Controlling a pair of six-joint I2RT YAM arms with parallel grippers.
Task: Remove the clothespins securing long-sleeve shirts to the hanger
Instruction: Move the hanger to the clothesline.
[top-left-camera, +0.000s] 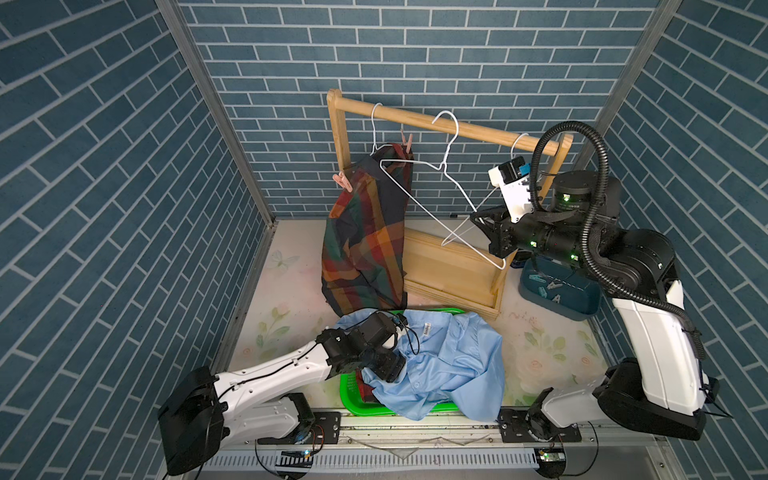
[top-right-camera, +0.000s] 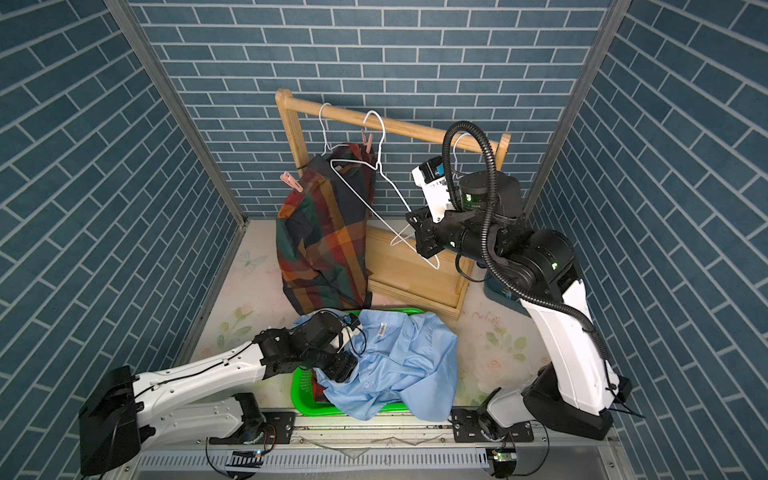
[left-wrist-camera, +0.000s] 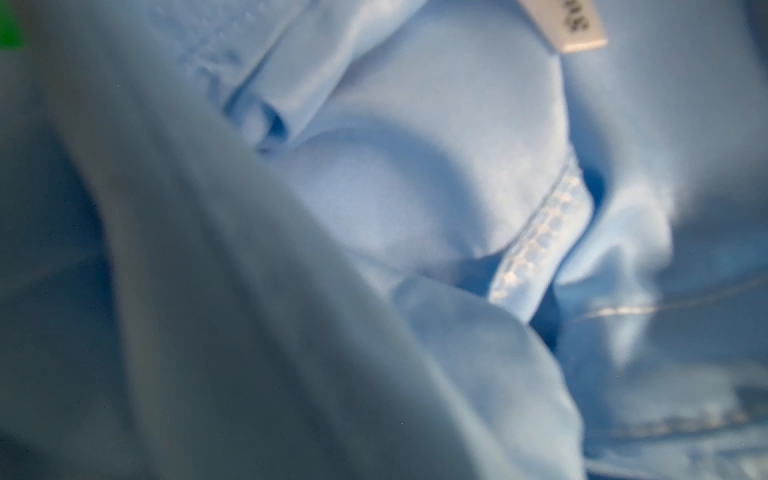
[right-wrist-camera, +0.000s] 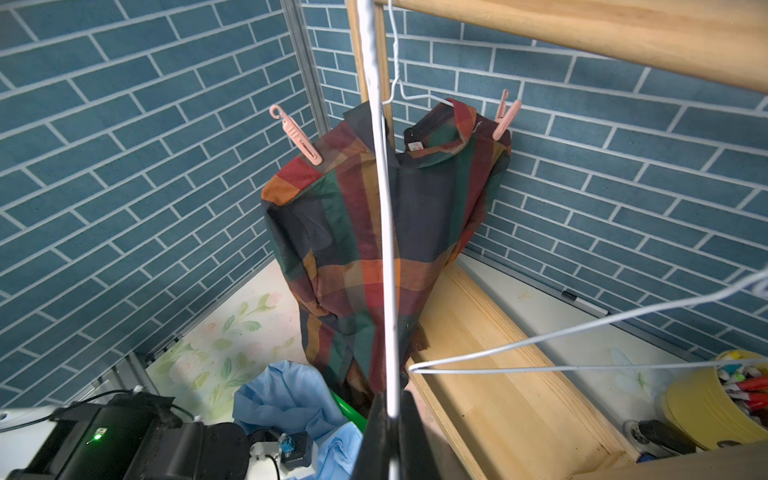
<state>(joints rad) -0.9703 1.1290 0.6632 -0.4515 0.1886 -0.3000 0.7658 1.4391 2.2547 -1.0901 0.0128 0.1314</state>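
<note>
worktop (top-left-camera: 291, 299): floral-patterned, enclosed by blue brick panels
wooden rack (top-left-camera: 478, 129): along the worktop's rear edge, top rail carrying the hangers
light blue shirt (top-left-camera: 453, 357): off the rail, heaped over the green basket (top-left-camera: 347, 395) at the front edge
plaid shirt (top-left-camera: 365, 241): on the loaded hanger (right-wrist-camera: 428, 99) near the rail's left end, hem down at the worktop
green basket: front edge, middle, mostly under cloth
dark blue bin (top-left-camera: 561, 311): right edge, beside the rack's foot, loose clothespins (top-left-camera: 540, 280) inside
bare wire hanger (right-wrist-camera: 385, 232): held in the air in front of the rail, swung toward the right edge
right gripper (right-wrist-camera: 390, 409): clamped tight on the bare wire hanger
left gripper (top-left-camera: 388, 368): buried in the light blue shirt; jaw gap hidden by cloth, cannot tell
pink clothespins (right-wrist-camera: 295, 135) (right-wrist-camera: 505, 116): two, one clipped on each shoulder of the plaid shirt
</note>
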